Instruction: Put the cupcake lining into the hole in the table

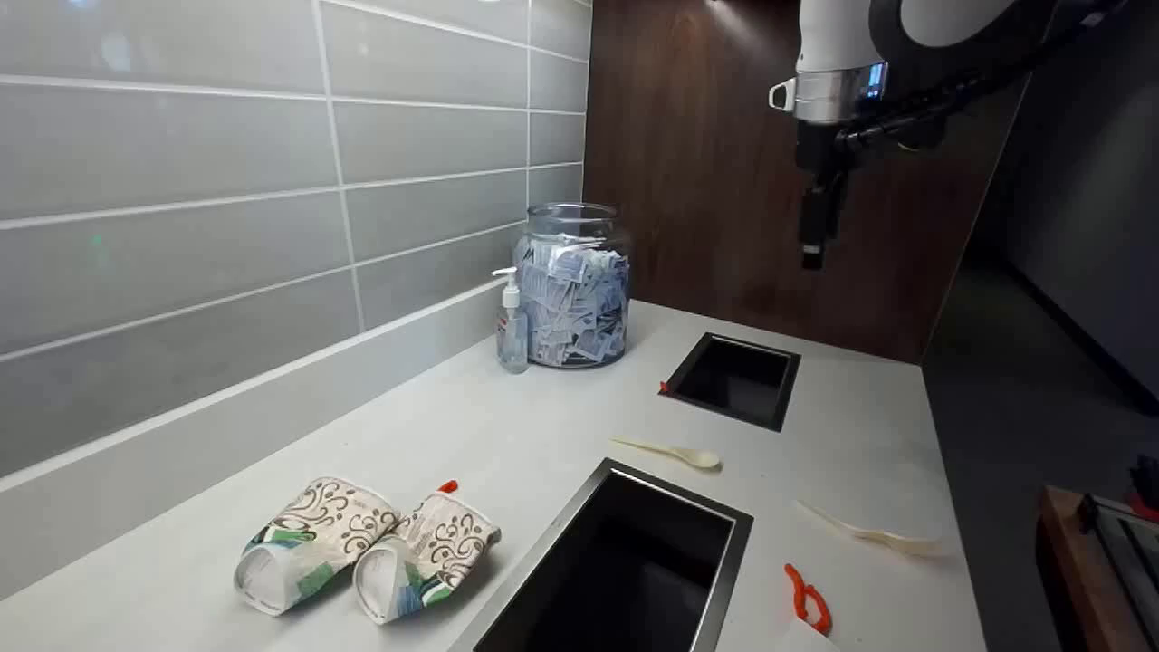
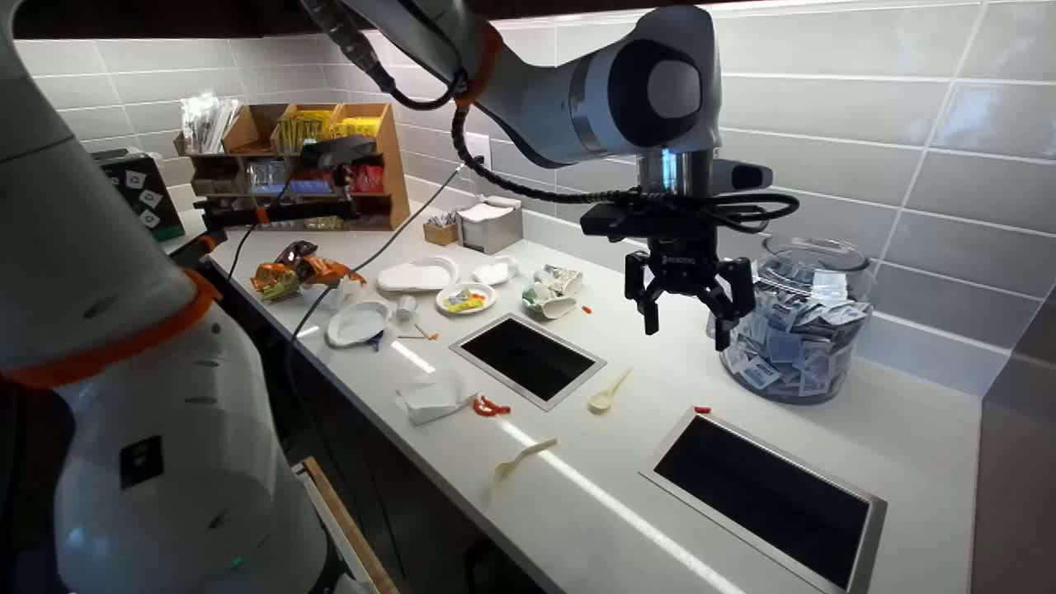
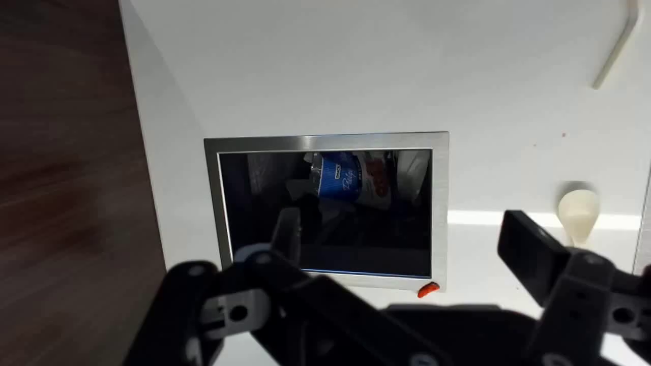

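Red-orange pieces lie on the counter; I cannot tell which is the cupcake lining. A small one [image 3: 428, 290] rests on the rim corner of a hole [image 3: 440, 213]; it also shows in both exterior views [image 1: 665, 387] [image 2: 702, 409]. Another small one [image 1: 448, 486] lies behind the patterned packets. A longer curled one [image 1: 809, 602] lies near the front edge, also in an exterior view [image 2: 491, 406]. My gripper [image 2: 687, 327] is open and empty, high above the hole with the red piece. In the wrist view its fingers [image 3: 407, 241] spread either side of that hole's right rim.
A second hole [image 2: 577, 379] lies beside two crumpled patterned packets [image 1: 330, 539]. Cream spoons [image 1: 697, 458] [image 1: 896, 541] lie on the counter. A glass jar [image 1: 575, 299] and pump bottle [image 1: 512, 335] stand by the tiled wall. A blue packet [image 3: 341, 175] shows inside the hole below me.
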